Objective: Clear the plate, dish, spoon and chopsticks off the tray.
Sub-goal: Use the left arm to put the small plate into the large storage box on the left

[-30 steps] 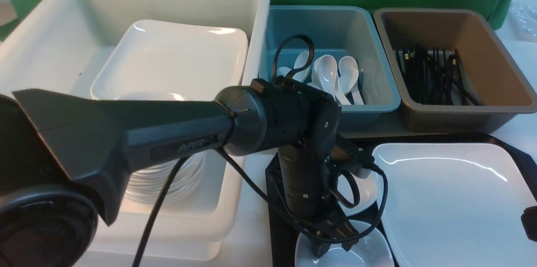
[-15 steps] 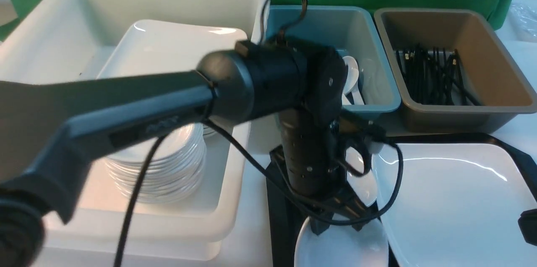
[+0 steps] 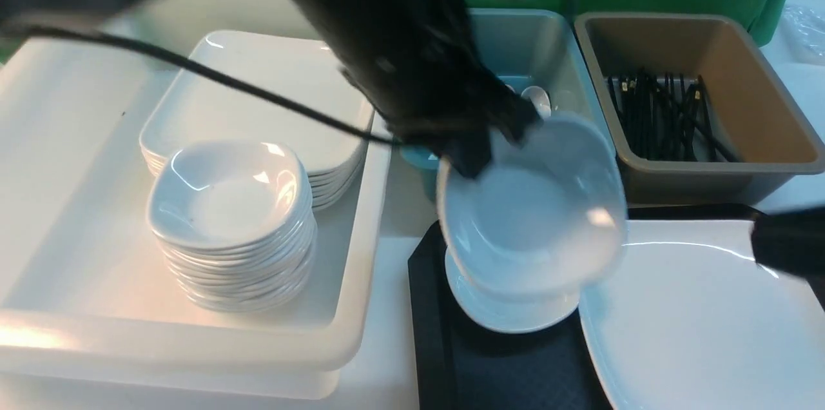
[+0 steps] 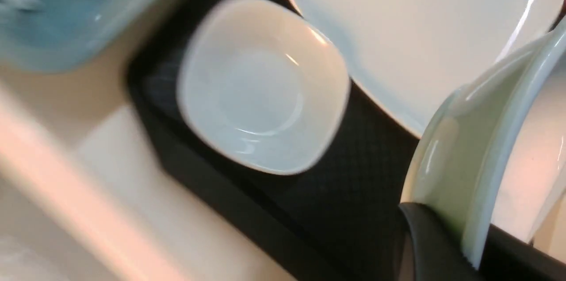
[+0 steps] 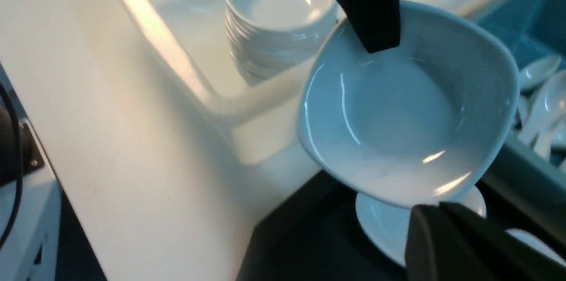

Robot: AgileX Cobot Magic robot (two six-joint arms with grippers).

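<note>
Found dish [image 3: 535,223] clamped by its upper rim in left jaws, held above tray [image 3: 438,345], tilted with hollow facing the robot, with right jaws closed near plate [image 3: 696,332].

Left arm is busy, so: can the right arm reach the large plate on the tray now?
Probably yes: the right gripper, shut, hovers by the plate's far-right edge; the left gripper's lifted dish hangs toward its left side.
</note>
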